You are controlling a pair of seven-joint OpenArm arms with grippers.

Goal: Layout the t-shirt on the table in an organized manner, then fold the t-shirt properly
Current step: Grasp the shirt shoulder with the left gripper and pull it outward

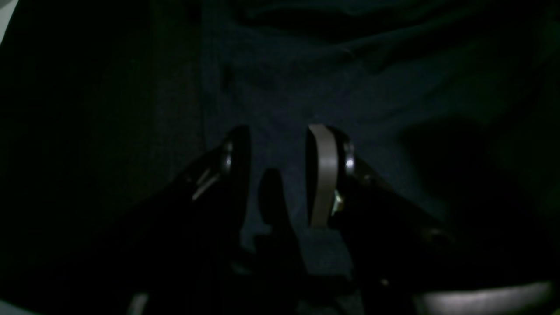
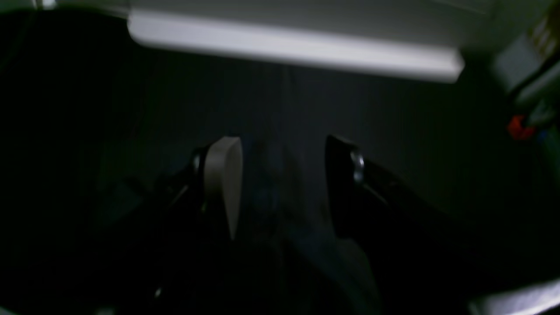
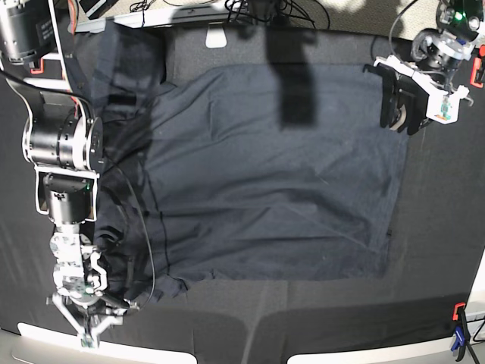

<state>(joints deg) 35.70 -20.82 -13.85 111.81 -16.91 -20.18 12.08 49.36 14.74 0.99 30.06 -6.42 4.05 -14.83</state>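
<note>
The dark navy t-shirt (image 3: 280, 174) lies spread over the middle of the table (image 3: 439, 250), with creases along its lower half and its left side bunched under my right arm. My left gripper (image 3: 400, 110) hovers at the shirt's far right corner. In the left wrist view it (image 1: 278, 144) is open, with navy cloth (image 1: 306, 87) showing beneath the gap. My right gripper (image 3: 87, 334) is at the near left, past the shirt's bunched corner. The blurred right wrist view shows it (image 2: 282, 148) open, a fold of cloth (image 2: 302, 227) lying below the fingers.
A pale rim (image 2: 297, 43) runs along the table's near edge ahead of the right gripper. An orange-and-blue clamp (image 3: 458, 330) grips the near right corner. Cables and a white block (image 3: 217, 36) sit at the far edge.
</note>
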